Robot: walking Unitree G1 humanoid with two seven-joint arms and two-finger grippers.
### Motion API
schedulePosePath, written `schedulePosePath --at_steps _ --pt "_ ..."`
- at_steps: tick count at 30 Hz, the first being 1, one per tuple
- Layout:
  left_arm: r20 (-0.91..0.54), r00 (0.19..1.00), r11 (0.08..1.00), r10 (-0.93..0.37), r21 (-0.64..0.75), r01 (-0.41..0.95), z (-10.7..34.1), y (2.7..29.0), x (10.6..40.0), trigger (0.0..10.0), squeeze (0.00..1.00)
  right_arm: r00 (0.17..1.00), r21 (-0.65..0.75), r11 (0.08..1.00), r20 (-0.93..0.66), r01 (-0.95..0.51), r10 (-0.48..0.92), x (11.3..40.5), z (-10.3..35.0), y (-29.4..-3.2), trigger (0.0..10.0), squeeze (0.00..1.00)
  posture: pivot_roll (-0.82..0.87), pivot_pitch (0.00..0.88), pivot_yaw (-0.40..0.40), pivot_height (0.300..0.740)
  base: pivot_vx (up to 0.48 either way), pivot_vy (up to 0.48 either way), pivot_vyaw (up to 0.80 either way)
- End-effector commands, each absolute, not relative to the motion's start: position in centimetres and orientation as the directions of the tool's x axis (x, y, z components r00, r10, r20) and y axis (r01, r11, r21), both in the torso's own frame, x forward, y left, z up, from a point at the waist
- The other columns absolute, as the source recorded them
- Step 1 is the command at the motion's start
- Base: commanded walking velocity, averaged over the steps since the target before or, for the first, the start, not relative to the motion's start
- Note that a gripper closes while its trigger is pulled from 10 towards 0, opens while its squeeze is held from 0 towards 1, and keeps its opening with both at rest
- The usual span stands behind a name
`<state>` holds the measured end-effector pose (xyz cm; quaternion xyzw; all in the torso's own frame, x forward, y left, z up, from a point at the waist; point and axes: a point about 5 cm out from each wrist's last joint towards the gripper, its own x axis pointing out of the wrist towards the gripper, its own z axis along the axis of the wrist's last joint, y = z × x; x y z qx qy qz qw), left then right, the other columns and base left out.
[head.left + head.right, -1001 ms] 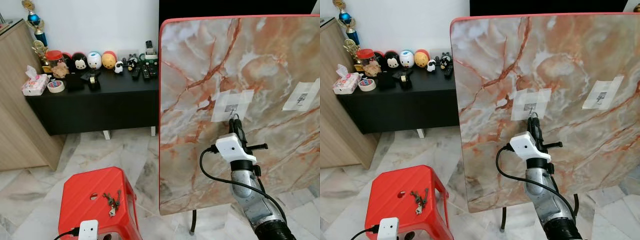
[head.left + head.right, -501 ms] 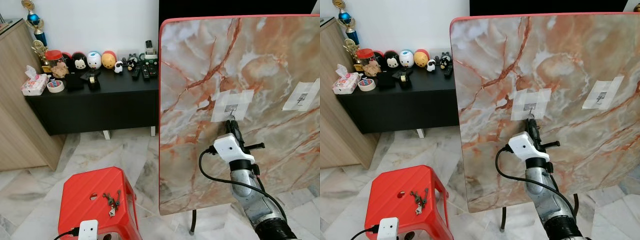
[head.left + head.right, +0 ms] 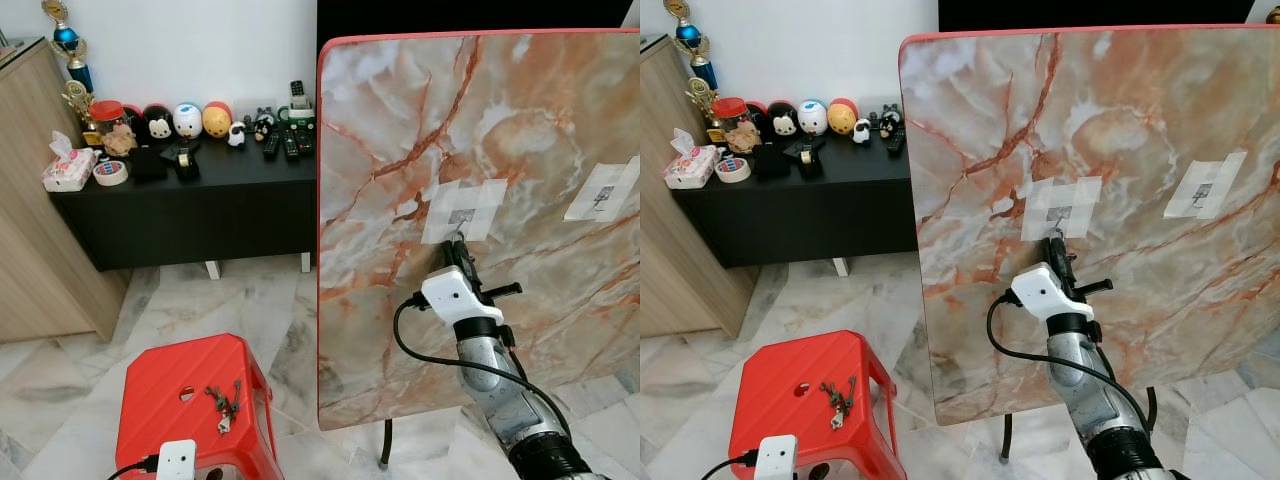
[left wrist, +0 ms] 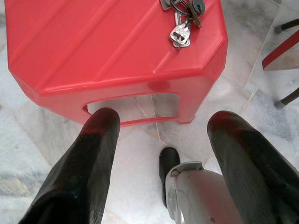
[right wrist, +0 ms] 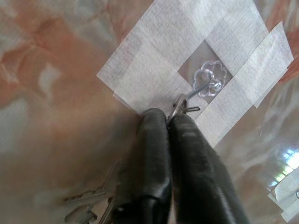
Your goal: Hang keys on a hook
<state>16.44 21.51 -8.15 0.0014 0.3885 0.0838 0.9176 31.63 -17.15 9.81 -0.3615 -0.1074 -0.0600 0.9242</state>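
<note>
My right gripper point(image 5: 169, 122) pinches a small metal key ring point(image 5: 180, 106) against the clear plastic hook point(image 5: 209, 79) taped to the upright marble-patterned board point(image 3: 400, 110); its keys hang down below my fingers. A second bunch of keys point(image 3: 224, 403) lies on the red plastic stool point(image 3: 170, 400). My left gripper point(image 4: 163, 135) hangs spread beside it.

Head stereo pair; close wrist cameras

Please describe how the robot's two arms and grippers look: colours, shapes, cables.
The right arm is a silver metal tube with a black cuff lower down. A white boxy camera housing sits at its wrist, with a black cable looping from it. The right gripper and left gripper each have two long, rounded, glossy black fingers. The left wrist piece is pale grey.
</note>
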Motion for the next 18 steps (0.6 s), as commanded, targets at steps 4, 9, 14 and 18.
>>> schedulePosePath --at_steps 4,9,14,18 --pt "-0.729 0.668 0.987 0.150 0.070 -0.145 -8.4 21.5 16.0 10.0 0.00 0.966 -0.654 0.733 0.257 0.190 -0.022 31.8 10.2 -17.2 10.0 1.00 0.03 0.000 -0.032 0.725 0.000 0.000 0.00" --pt "-0.729 0.668 0.987 0.149 0.071 -0.144 -8.4 21.5 16.0 10.0 0.00 0.966 -0.631 0.755 0.259 0.179 -0.013 31.7 10.2 -17.0 10.0 1.00 0.03 0.000 -0.032 0.725 0.000 0.000 0.00" --pt "-0.728 0.669 0.987 0.150 0.069 -0.146 -8.4 21.4 16.0 10.0 0.00 0.968 -0.590 0.805 0.234 0.066 0.092 30.9 9.7 -15.8 10.0 0.00 0.03 0.000 -0.033 0.725 0.000 0.000 0.00" --pt "-0.728 0.669 0.987 0.150 0.069 -0.146 -8.4 21.5 16.0 10.0 0.00 0.969 -0.581 0.814 0.207 0.010 0.135 30.3 9.1 -15.3 10.0 0.00 0.03 0.000 -0.033 0.725 0.000 0.000 0.00"
